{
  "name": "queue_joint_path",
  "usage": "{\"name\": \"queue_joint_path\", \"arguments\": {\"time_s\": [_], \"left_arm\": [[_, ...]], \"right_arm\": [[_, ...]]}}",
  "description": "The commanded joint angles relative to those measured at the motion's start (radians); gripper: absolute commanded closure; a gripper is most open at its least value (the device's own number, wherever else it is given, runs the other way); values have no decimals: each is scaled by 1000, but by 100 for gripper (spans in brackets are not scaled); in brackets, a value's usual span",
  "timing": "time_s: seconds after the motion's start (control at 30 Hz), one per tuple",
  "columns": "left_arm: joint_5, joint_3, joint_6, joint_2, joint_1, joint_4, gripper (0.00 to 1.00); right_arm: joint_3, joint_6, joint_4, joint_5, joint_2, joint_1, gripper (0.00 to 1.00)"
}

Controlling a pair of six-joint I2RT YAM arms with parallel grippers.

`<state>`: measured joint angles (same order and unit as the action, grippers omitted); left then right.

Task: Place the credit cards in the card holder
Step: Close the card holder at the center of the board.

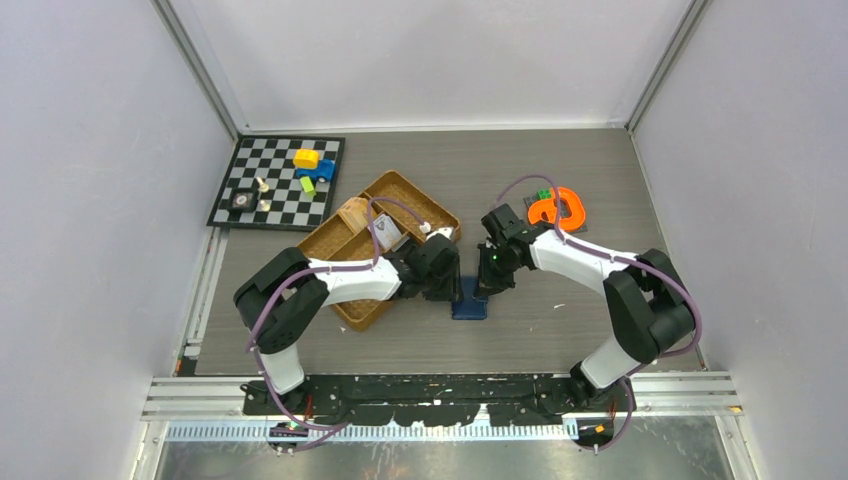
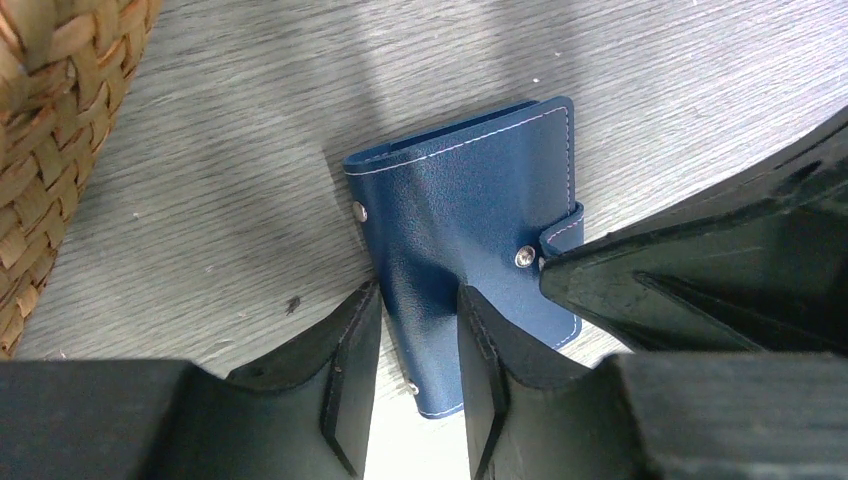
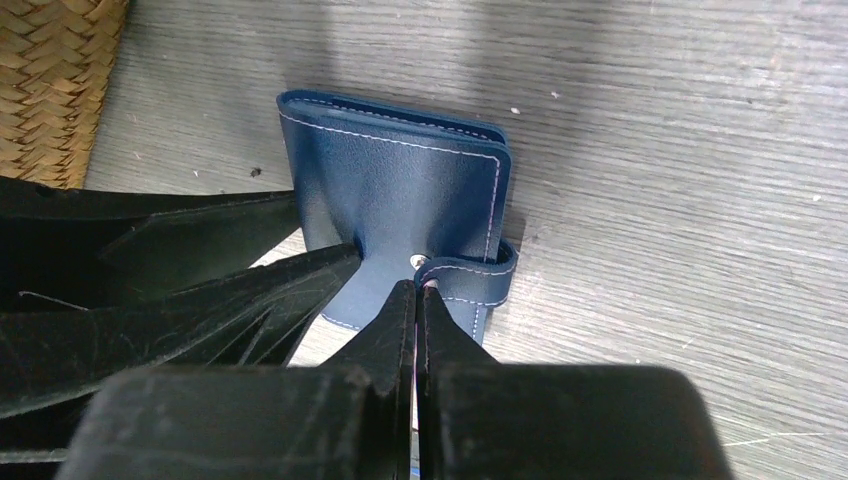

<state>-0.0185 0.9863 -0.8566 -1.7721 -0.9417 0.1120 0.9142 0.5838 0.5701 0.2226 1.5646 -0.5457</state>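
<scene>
Grey table [image 1: 560,335]: chessboard [image 1: 283,212] far left, woven tray [image 1: 397,183], card holder [image 1: 469,309], orange object [image 1: 556,208] right.

card holder [image 2: 470,230]: showing fine-grained navy leather-like skin, faintly glossy, with pale stitching
snap studs [image 2: 524,257]: gleaming as polished metal
table [image 2: 250,120]: showing matt grey wood grain
woven tray [image 2: 60,130]: showing rough plaited straw-like fibre
left gripper [image 2: 418,290]: looking like matt black plastic

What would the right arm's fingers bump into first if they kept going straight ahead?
The card holder. The right gripper points its shut fingers right at the snap tab, and the tips seem to be pinching it, so there looks to be no gap left, though depth is hard to judge.
</scene>
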Motion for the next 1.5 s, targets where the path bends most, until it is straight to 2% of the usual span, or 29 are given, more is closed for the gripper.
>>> {"name": "queue_joint_path", "arguments": {"time_s": [0.0,0.47,1.47], "left_arm": [[-37,-32,25,-50,-4,96,65],[-34,-37,24,-49,-5,91,67],[-25,-37,24,-58,-5,86,70]], "right_arm": [[-5,8,-27,-10,22,3,100],[-8,18,-39,-48,53,3,100],[-15,37,-113,27,100,3,99]]}}
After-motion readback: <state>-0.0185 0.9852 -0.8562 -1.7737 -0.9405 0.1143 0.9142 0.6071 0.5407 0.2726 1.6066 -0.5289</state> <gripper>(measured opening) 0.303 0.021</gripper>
